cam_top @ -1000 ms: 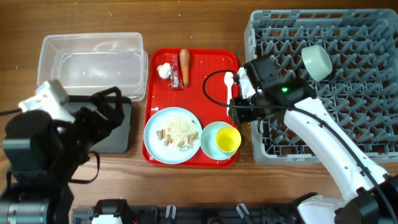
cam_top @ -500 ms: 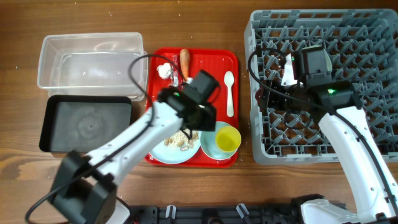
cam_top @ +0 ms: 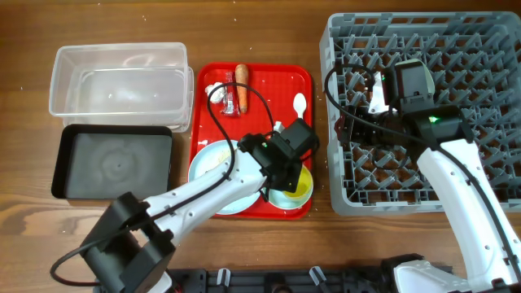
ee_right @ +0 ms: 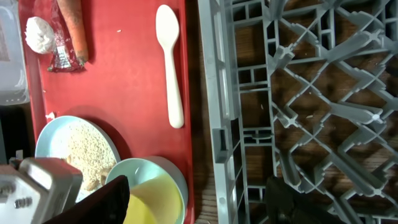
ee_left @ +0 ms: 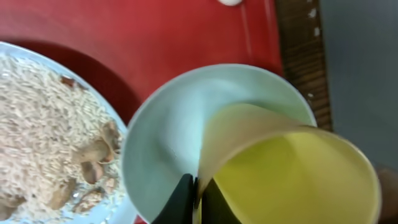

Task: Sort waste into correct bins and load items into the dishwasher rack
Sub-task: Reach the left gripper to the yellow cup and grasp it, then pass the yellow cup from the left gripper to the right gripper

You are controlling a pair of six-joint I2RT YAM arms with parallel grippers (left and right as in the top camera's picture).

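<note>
The yellow cup (ee_left: 292, 174) stands inside the mint-green bowl (ee_left: 168, 137) at the red tray's near right corner. My left gripper (ee_left: 198, 193) is shut on the cup's rim, one finger inside and one outside; overhead, the left gripper (cam_top: 286, 172) covers part of the cup (cam_top: 303, 183). Beside the bowl, the pale blue plate (cam_top: 207, 159) holds beige scraps (ee_left: 37, 124). The white spoon (ee_right: 169, 62), carrot stick (ee_right: 73, 28), tissue ball (ee_right: 38, 34) and red wrapper (ee_right: 62, 59) lie on the tray. My right gripper (ee_right: 202, 204) hangs open over the left edge of the dishwasher rack (cam_top: 456, 49).
The red tray (cam_top: 277, 89) sits between the bins and the rack. The clear tub (cam_top: 122, 81) stands at the back left, with the black tray (cam_top: 114, 163) in front of it. My left arm lies across the plate and the tray's front half.
My left arm swung in from the left, crossed the plate to the cup and closed on its rim. My right arm drew back from the tray's edge to over the rack and opened wider.
</note>
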